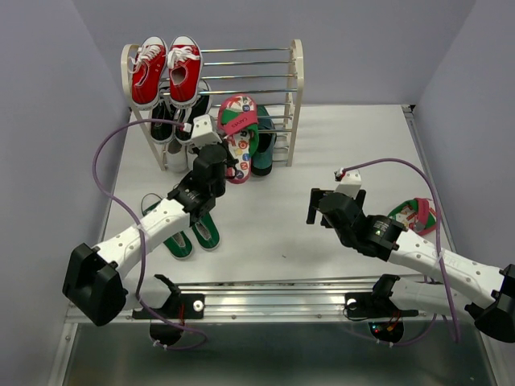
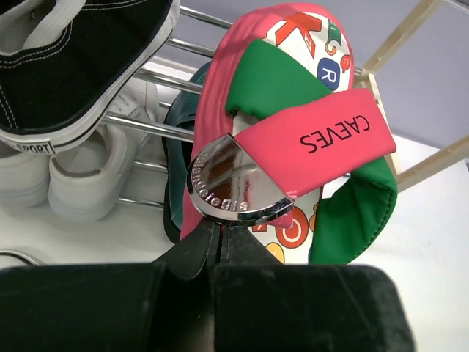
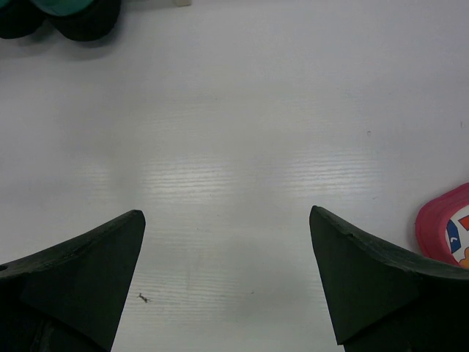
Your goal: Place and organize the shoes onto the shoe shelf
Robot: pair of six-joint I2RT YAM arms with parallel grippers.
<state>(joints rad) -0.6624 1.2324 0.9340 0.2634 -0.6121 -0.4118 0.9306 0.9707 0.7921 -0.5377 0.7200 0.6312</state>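
My left gripper [image 1: 228, 166] [image 2: 222, 233] is shut on the strap of a red-strapped flip-flop [image 1: 238, 131] [image 2: 293, 139] with a chrome badge. It holds the flip-flop tilted against the front of the shoe shelf [image 1: 297, 80]. Dark green loafers [image 1: 264, 146] [image 2: 178, 158] stand behind it at the shelf's bottom right and show in the right wrist view [image 3: 66, 15]. The green sneakers [image 1: 190, 234] lie on the table beside my left arm. The second flip-flop [image 1: 415, 215] [image 3: 445, 233] lies at the right, next to my right arm. My right gripper [image 1: 314, 207] [image 3: 227, 242] is open and empty above bare table.
Red sneakers [image 1: 166, 71] rest on the top tier at the left. Black sneakers [image 1: 172, 122] [image 2: 80, 66] sit on a middle tier, with white shoes [image 2: 91, 180] below them. The top tier's right half shows bare rods [image 1: 249, 64].
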